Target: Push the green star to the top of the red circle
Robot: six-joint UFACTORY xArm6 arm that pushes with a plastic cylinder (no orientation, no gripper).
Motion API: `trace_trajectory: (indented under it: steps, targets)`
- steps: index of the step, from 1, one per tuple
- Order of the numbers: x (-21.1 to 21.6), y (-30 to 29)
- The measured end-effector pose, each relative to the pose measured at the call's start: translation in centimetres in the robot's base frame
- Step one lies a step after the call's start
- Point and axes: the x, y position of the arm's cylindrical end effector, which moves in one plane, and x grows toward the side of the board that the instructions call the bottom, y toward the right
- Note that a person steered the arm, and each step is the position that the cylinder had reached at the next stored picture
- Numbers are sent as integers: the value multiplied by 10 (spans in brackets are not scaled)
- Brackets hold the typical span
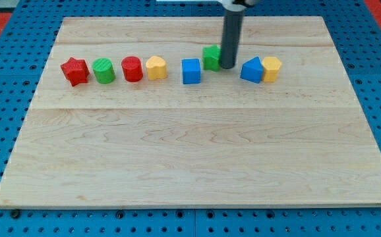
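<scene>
Green star (211, 57) sat near the board's top middle, partly hidden by the rod, so its shape was probably a star but hard to confirm. My tip (227, 66) touched its right side, placed there to shove it toward the view's left. No fingers on this rig, just a bare rod, so nothing spread or pinched. Blue cube (191, 71) lay just lower left, in the way of a straight push. Red circle (132, 69) sat well left, between green cylinder (103, 70) and yellow block (155, 67). Wooden board (197, 164) otherwise flat.
</scene>
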Motion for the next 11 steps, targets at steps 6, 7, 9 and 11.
trace_trajectory:
  steps: [6,7,9,11]
  targets:
    - [-53,-97]
    - [-94,-107]
    - [-55,-131]
    - [-45,-120]
